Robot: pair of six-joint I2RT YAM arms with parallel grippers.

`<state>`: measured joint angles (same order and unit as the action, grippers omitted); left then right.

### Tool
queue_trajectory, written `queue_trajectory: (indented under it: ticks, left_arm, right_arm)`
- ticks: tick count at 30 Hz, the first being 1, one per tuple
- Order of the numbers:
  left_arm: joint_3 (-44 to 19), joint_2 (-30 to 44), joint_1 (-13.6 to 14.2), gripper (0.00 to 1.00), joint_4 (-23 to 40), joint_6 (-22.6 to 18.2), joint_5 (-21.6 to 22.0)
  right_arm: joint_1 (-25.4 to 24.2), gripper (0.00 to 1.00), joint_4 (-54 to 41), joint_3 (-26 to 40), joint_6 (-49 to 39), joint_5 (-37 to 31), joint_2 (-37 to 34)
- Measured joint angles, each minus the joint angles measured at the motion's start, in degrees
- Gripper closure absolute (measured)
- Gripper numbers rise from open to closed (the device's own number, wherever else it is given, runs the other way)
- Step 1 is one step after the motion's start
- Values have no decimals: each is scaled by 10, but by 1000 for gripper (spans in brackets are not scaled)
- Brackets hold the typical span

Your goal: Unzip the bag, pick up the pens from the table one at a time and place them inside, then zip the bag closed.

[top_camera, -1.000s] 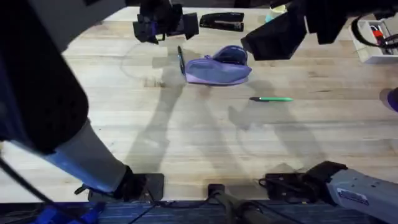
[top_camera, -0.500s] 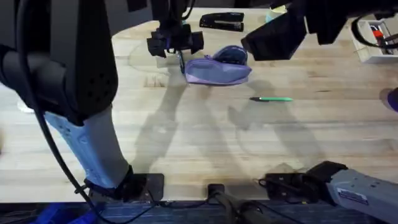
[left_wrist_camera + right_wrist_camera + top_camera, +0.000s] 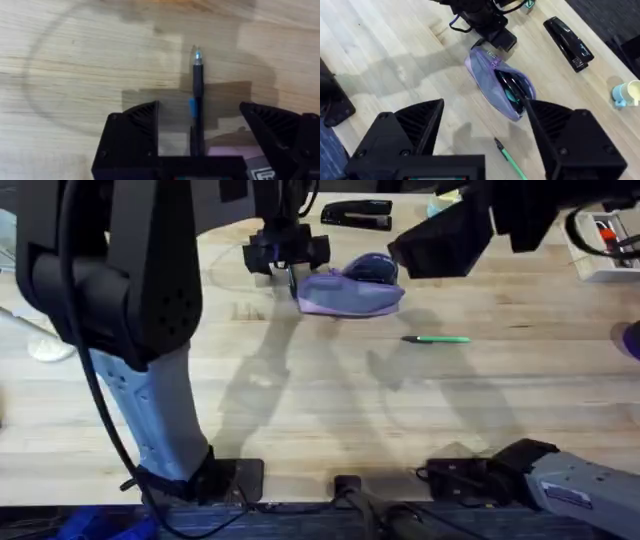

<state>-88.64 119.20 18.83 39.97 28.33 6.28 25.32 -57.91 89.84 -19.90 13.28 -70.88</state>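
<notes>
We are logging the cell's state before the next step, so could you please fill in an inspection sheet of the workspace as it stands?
Surface: wooden table, plank seams visible, arm shadows across it.
Job's things: purple bag lies unzipped; dark pen on the table beside it; green pen lies apart, nearer the bases.
Clutter: black stapler behind the bag; white box with markers at the right edge; small cup.
Grippers: left gripper open, straddling the dark pen; right gripper open, raised above the bag.
Cables: dark cables at the arm bases.
Surroundings: nothing seen.
</notes>
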Motion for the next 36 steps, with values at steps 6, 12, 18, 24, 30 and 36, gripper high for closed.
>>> queue_trajectory:
  ticks: [6,12,18,24,30,36]
  left_arm:
    - [0,0,-3,173,8,4,0]
    - [0,0,-5,473,12,6,5]
    - [0,0,-5,864,10,8,3]
    - [-1,0,-4,951,5,8,2]
    - [-9,0,-3,962,13,2,-4]
    - [-72,0,-2,960,35,-31,5]
  right_arm:
    - [0,5,0,0,0,0,0]
    - [0,5,0,0,0,0,0]
    - [0,5,0,0,0,0,0]
    - [0,5,0,0,32,0,1]
    - [0,5,-15,0,87,0,38]
    - [0,5,-51,0,115,0,100]
